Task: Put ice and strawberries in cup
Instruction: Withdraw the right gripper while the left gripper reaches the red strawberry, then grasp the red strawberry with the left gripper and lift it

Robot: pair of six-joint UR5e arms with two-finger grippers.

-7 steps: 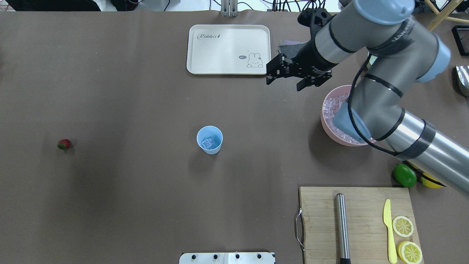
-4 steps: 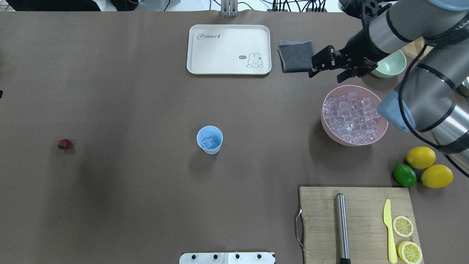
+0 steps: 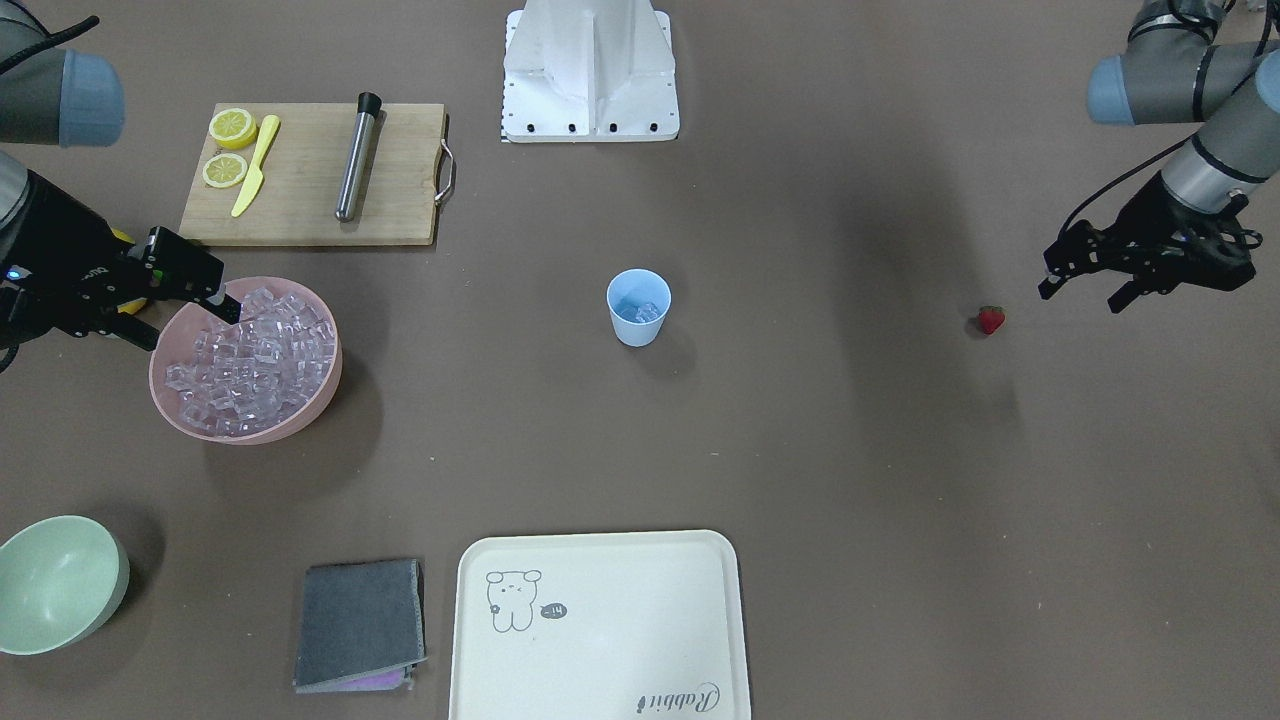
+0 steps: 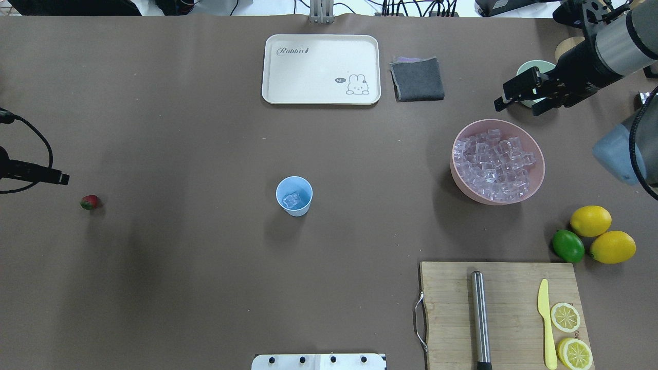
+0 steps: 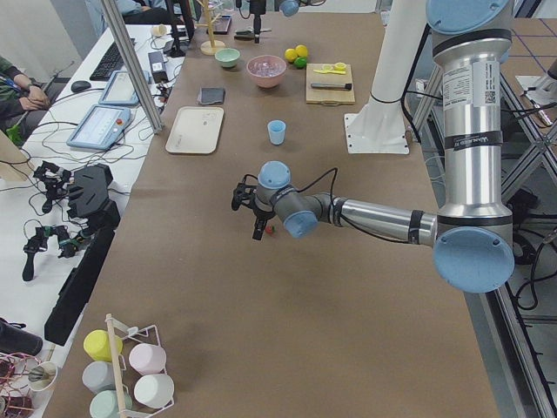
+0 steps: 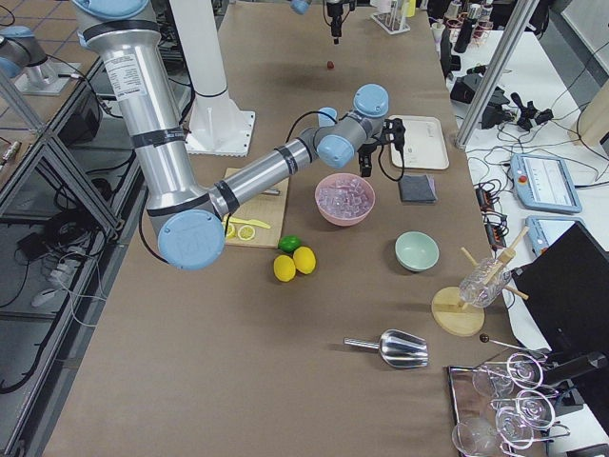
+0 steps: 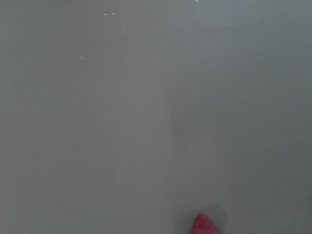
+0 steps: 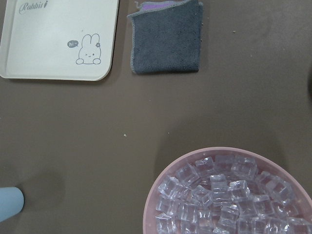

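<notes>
The robot's left two-finger gripper (image 3: 1078, 298) is hovering above the brown table (image 4: 180, 267) with its jaws standing apart and empty. The tiny red strawberry with a dark green top (image 4: 89, 202) is lying on the tabletop near that gripper, on its side toward the table's middle, and is not touching it. In the left wrist view only the berry's red tip is showing, at the lower edge. Between the two grippers and well apart from both, the small light blue plastic cup (image 4: 294, 195) is standing upright with clear, glassy ice cubes (image 4: 292, 200) sitting in its bottom; how many cannot be told. Farther right, a cream rectangular tray with a rabbit drawing (image 4: 318, 67) and a folded dark grey cloth (image 4: 417, 79) are lying on the table, the cloth the nearer of the two to the right gripper. A round pink bowl (image 4: 454, 169) is holding a heap of ice cubes, and the right two-finger gripper (image 4: 515, 109) is hanging near its rim, jaws parted, gripping nothing and touching neither the bowl nor the ice.
</notes>
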